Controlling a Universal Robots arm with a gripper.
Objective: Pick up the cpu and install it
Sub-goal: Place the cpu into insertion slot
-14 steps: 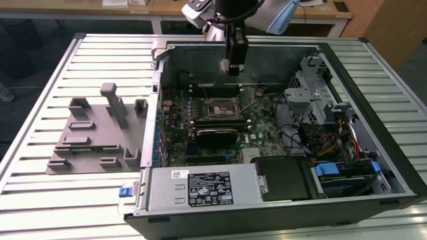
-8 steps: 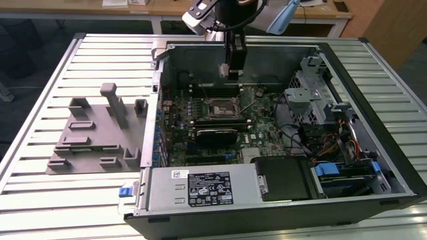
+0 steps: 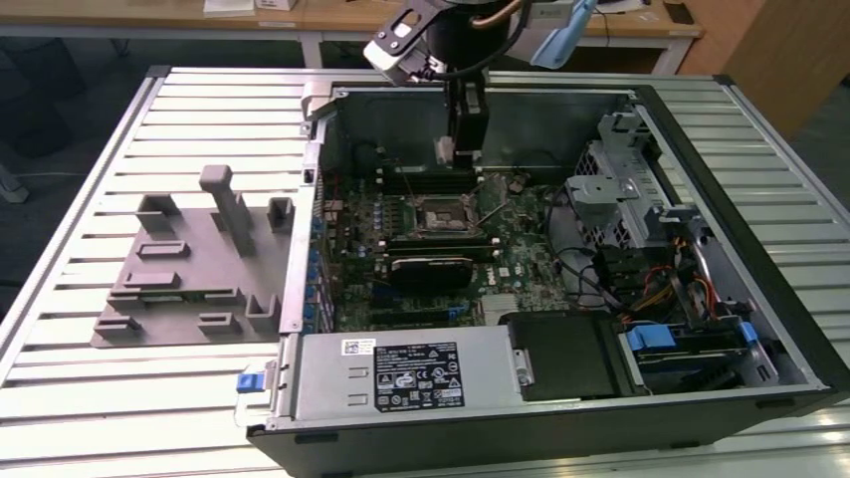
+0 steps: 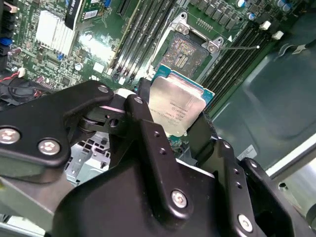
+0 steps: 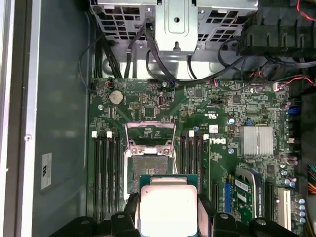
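My gripper (image 4: 173, 109) is shut on the cpu (image 4: 178, 104), a small square chip with a pale silver top, pinched by two opposite edges between black fingers (image 4: 148, 129). In the first wrist view the cpu (image 5: 167, 208) hangs above the green motherboard (image 5: 217, 106), just off the open socket (image 5: 148, 165), whose metal load plate (image 5: 150, 131) is flipped up. The socket (image 4: 185, 52) lies bare, apart from the chip. In the exterior view the gripper (image 3: 459, 151) reaches down into the open computer case (image 3: 743, 329), over the socket (image 3: 436, 214).
Memory slots (image 5: 106, 168) flank the socket on both sides. A silver heatsink (image 5: 256, 139) and a black module (image 3: 432, 269) sit on the board. A drive cage (image 3: 624, 189), cables and a power supply (image 3: 398, 373) crowd the case. A grey holder tray (image 3: 186, 269) stands at the exterior view's left.
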